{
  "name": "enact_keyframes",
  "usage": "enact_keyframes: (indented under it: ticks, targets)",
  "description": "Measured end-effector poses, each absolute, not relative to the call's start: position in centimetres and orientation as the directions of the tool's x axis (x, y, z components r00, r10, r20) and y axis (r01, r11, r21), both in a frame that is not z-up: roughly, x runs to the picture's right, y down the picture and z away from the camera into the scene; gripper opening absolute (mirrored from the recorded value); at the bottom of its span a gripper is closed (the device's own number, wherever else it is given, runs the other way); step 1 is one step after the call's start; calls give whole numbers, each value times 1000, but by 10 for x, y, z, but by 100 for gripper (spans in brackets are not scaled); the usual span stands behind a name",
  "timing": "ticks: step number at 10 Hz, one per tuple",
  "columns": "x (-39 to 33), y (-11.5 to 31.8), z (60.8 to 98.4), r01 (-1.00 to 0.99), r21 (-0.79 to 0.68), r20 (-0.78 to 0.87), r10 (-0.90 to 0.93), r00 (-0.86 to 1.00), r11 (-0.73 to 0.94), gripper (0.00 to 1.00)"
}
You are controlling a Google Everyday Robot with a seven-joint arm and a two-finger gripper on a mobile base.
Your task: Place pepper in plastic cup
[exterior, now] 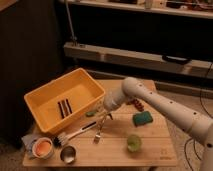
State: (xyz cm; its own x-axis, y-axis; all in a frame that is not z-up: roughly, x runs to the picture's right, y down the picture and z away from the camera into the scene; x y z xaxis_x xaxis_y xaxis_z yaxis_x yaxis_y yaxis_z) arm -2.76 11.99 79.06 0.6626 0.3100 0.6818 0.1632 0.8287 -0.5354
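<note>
The pepper [90, 113] shows against the wooden table [150, 155], close to the near right wall of the yellow bin [42, 112], a small green curve. Just to its right the gripper [106, 117] points down at the tabletop from the end of the white arm [155, 102], which reaches in from the right. Whether the gripper is released or clenched cannot be told, nor whether it touches the pepper.

Below the gripper a fork [98, 134] lies on the table, and beside it a white-handled brush [75, 135] slants toward the left front. The plastic cup [133, 143] stands upright near the front edge, well apart from the pepper and to the right of the fork.

A teal sponge [143, 119] sits behind the cup, under the arm. At the left front corner stand a white cup with an orange inside [42, 148] and a small metal cup [68, 154]. 3 dark sticks [64, 106] lie in the bin.
</note>
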Motion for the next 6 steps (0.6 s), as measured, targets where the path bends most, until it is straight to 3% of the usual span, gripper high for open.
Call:
enact_keyframes:
  ticks: [6]
  targets:
    - [69, 128, 746, 5, -518, 730, 439, 523, 855, 0]
